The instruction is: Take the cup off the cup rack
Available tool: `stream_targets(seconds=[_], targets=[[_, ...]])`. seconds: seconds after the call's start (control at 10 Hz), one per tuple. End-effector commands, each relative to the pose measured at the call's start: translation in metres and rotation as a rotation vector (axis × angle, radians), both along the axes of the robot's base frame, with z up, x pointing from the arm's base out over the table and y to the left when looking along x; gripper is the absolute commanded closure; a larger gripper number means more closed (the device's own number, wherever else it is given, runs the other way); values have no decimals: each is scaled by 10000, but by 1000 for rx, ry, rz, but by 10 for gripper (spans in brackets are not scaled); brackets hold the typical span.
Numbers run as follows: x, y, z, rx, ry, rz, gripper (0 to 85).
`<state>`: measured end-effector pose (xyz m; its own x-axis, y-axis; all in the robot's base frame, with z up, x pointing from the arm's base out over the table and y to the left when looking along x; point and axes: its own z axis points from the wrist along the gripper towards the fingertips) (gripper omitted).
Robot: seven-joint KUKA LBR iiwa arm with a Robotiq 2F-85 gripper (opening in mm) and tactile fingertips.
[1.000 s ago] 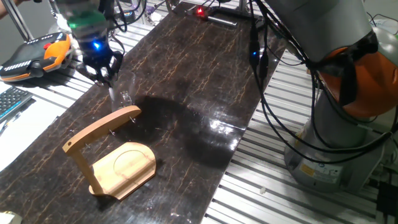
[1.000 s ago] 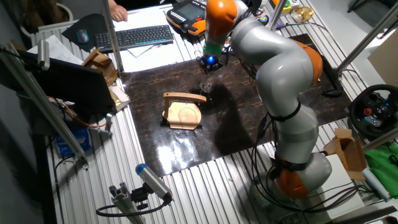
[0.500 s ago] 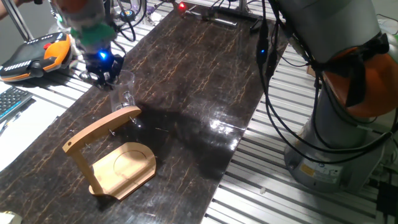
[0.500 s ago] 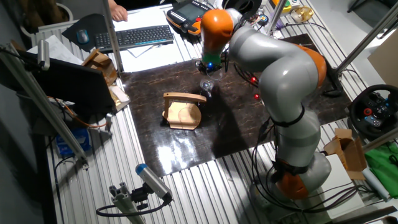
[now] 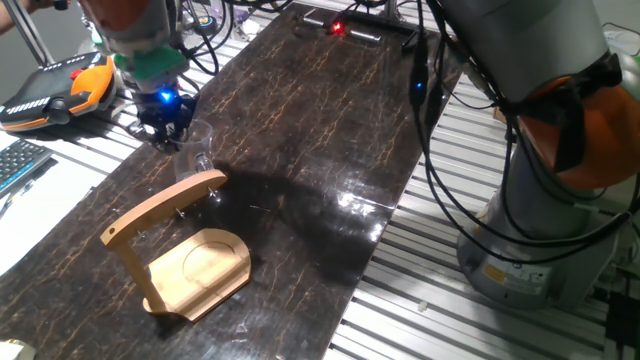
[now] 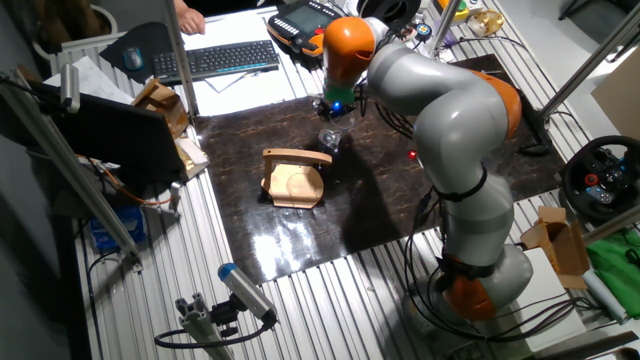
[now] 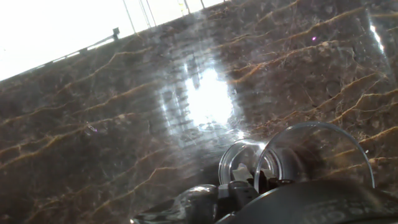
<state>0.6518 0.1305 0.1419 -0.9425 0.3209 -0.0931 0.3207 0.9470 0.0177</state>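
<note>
The cup [image 5: 197,150] is a clear glass mug, hard to make out, just past the upper tip of the cup rack's slanted arm. The cup rack [image 5: 200,265] is a bamboo stand at the near left of the dark marble table [image 5: 330,120]. My gripper [image 5: 170,135] is right above and behind the cup, shut on its rim. In the other fixed view the gripper [image 6: 333,120] and the cup [image 6: 328,137] sit just beyond the rack [image 6: 293,182]. The hand view looks into the cup [image 7: 298,155], with my gripper [image 7: 249,186] at its rim.
An orange-black hand controller [image 5: 55,85] and a keyboard [image 5: 15,165] lie left of the table on the slatted metal frame. The robot's base [image 5: 560,200] and its cables stand at the right. A metal bar with a red light [image 5: 338,27] lies at the table's far end.
The hand has shifted and turned slightly near the tip of the rack arm. The cup has stayed with it and moved only a little. The rack has not moved.
</note>
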Motion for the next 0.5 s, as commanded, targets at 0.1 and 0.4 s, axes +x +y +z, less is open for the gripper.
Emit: stream_targets(seconds=[0.1,0.4], targets=[[20,35,8,-9,0,-10,717],[40,86,-10,-12,-1,-24,690]])
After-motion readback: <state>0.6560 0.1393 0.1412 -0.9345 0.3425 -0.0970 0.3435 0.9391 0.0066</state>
